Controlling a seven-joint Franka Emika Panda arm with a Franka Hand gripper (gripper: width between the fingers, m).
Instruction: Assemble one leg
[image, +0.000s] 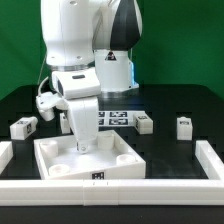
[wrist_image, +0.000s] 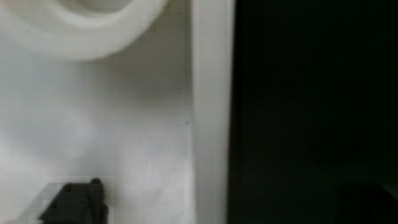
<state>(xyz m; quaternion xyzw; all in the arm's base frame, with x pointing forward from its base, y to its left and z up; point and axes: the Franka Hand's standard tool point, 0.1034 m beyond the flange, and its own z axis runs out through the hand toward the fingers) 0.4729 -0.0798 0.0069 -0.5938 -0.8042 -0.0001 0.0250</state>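
Note:
Four small white legs with tags stand on the black table: one at the exterior view's left (image: 24, 127), one partly hidden behind my gripper, one right of the arm (image: 144, 123), and one further right (image: 184, 126). The large white tray (image: 118, 160) with corner sockets lies in front. My gripper (image: 85, 147) is down at the tray's back left part, clear of every leg. In the wrist view, one dark fingertip (wrist_image: 75, 203) hangs over the tray floor (wrist_image: 125, 130), near a round socket (wrist_image: 98, 25) and the tray rim (wrist_image: 210, 100). The gripper (wrist_image: 228, 206) is open and empty.
The marker board (image: 117, 118) lies behind the tray, beside the arm. A low white wall (image: 110, 191) runs along the front, with side walls at the exterior view's left (image: 5, 152) and right (image: 211, 160).

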